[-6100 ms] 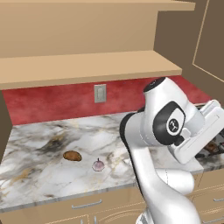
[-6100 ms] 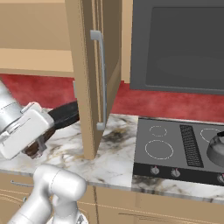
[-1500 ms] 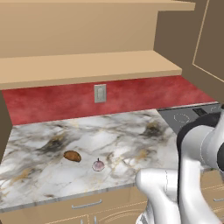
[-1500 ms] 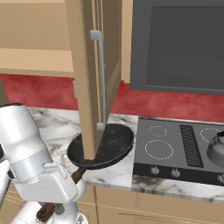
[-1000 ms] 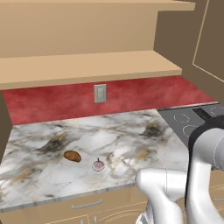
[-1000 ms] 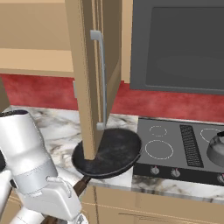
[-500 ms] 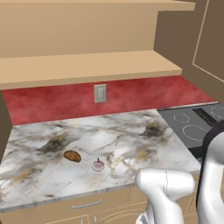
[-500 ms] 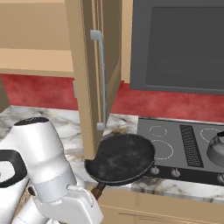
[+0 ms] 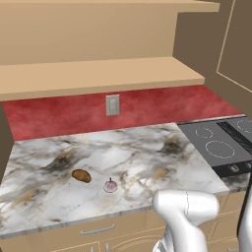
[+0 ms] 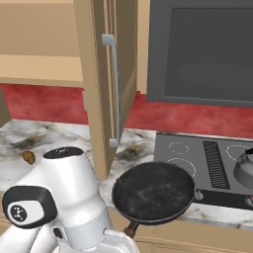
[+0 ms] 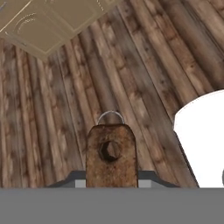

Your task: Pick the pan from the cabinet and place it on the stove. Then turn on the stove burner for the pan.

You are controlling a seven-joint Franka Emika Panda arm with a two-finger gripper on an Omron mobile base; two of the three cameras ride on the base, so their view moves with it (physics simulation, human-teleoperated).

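**Carefully now: carry the pan level to a free burner**

Clamped on the end of the handle (image 11: pixel 110 153), the gripper (image 11: pixel 110 186) holds the pan; in the hand view the rusty brown handle end with its hole and hanging loop sits between the jaws, with the wooden floor beyond. From the right base view the pan (image 10: pixel 153 191) hangs level in the air over the counter's front edge, its right rim well past the front left corner of the stove (image 10: pixel 210 163), its handle running down towards the arm.

Holding so far out on the handle gives the dish leverage, so my judgement is that the wrist should stay steady and the travel slow, lest the pan droop or twist in the grip. The near left burner (image 10: pixel 180 166) looks free and closest; a kettle (image 10: pixel 245 169) occupies the right side, so keep well apart from it. Lift the rim over the knobs (image 10: pixel 199 194) along the front edge, centre it on the ring, then lower flat before letting go. The open cabinet (image 10: pixel 106 84) door stands just behind the path.
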